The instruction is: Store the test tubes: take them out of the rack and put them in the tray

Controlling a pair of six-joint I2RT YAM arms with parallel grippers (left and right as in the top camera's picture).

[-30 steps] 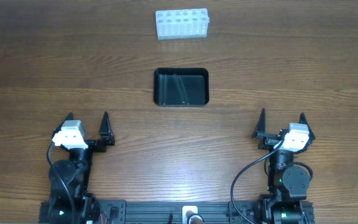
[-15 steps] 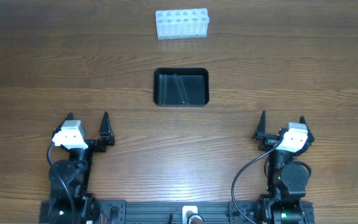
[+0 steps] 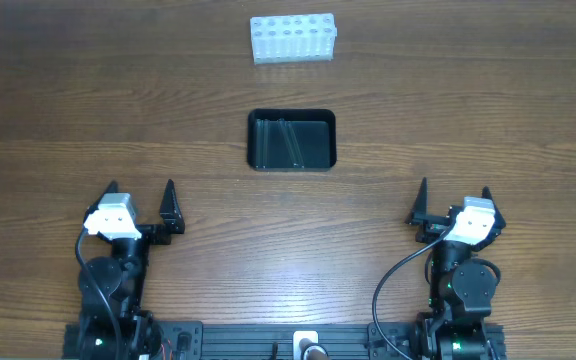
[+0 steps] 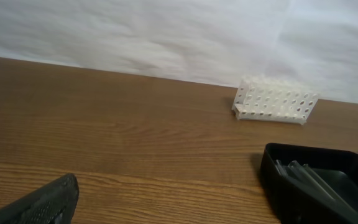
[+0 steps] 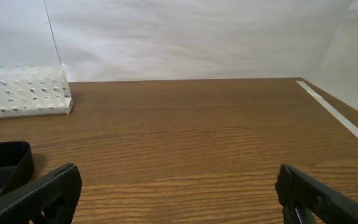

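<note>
A white test tube rack (image 3: 292,39) stands at the far middle of the wooden table; its holes look empty from above. It also shows in the wrist views as a perforated white rack (image 4: 275,102) (image 5: 22,93). A black tray (image 3: 291,140) sits nearer the middle with clear test tubes (image 3: 280,139) lying in it; these tubes (image 4: 309,179) lie inside the tray (image 4: 272,168). My left gripper (image 3: 140,199) rests open near the front left, holding nothing. My right gripper (image 3: 454,200) rests open near the front right, also holding nothing.
The table is bare brown wood around both arms. A white wall backs the far edge. A pale strip (image 5: 337,115) runs along the table's right side. The tray's dark corner (image 5: 5,162) lies off to one side of the right gripper.
The right arm's wrist shifted very slightly; nothing else moved.
</note>
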